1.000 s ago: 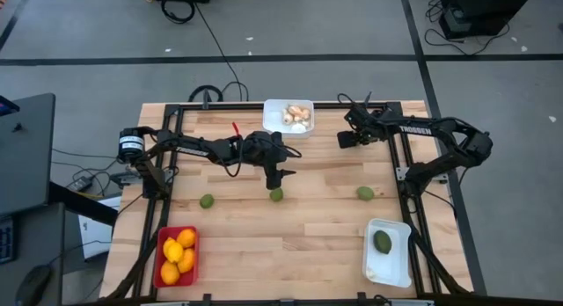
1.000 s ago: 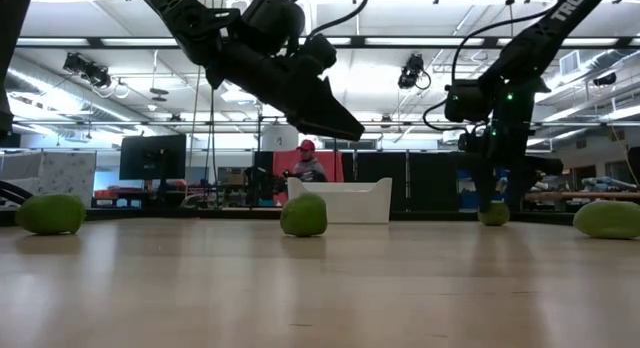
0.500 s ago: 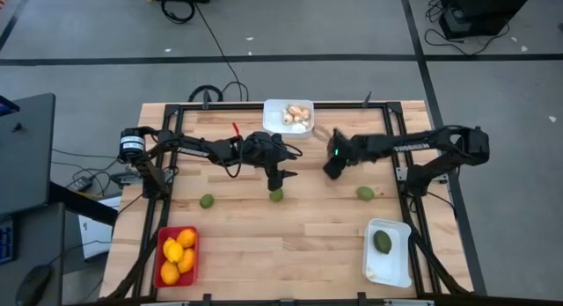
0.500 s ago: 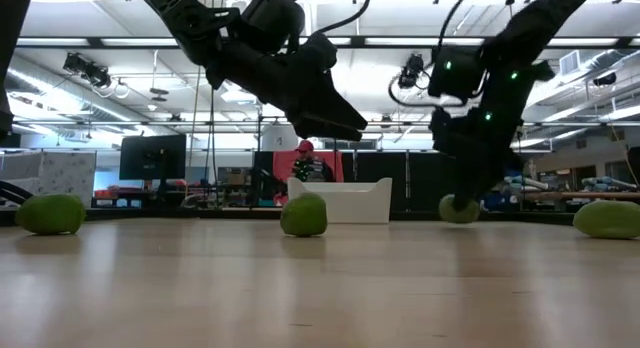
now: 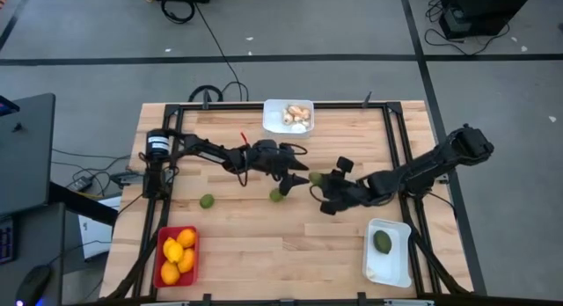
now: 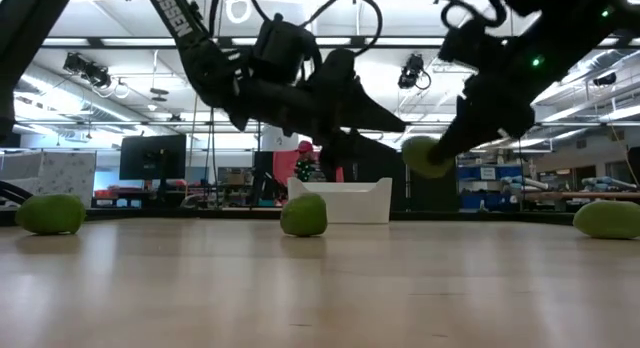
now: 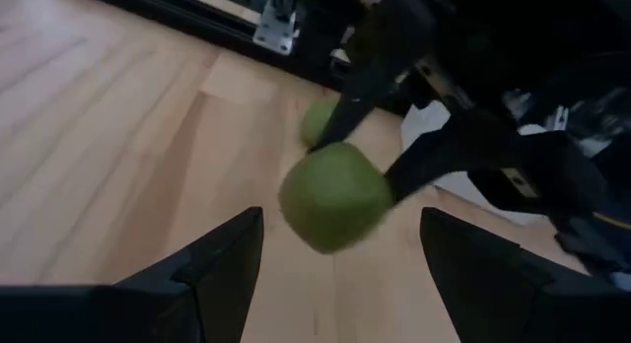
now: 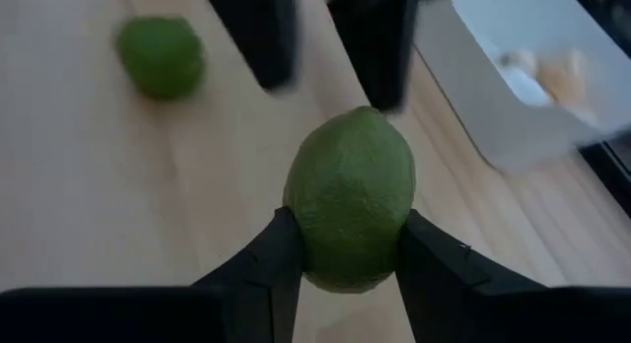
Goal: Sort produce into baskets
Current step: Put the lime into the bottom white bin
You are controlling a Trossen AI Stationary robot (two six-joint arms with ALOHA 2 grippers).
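Since the earlier frame, the right gripper (image 5: 318,181) has swung from the upper right of the table down to the middle of the high view, and the green fruit that lay at the right of the table is hidden under the right arm there. Now its fingers are closed on a green fruit (image 8: 350,197), which hangs clear of the wood in the low view. The left gripper (image 5: 299,170) hovers with its fingers spread, empty, just above and left of it, near a second green fruit (image 5: 276,194) on the table. A third green fruit (image 5: 207,201) lies further left.

Sorting looks mostly done. At the lower left, the red basket (image 5: 160,251) holds the orange fruits (image 5: 177,256). At the top centre, one white basket (image 5: 274,106) holds the pale pieces (image 5: 296,116). At the lower right, the other white basket (image 5: 391,273) has one green fruit (image 5: 382,242). Four green ones remain.

The held fruit is oval, dull green, with finely pebbled skin.
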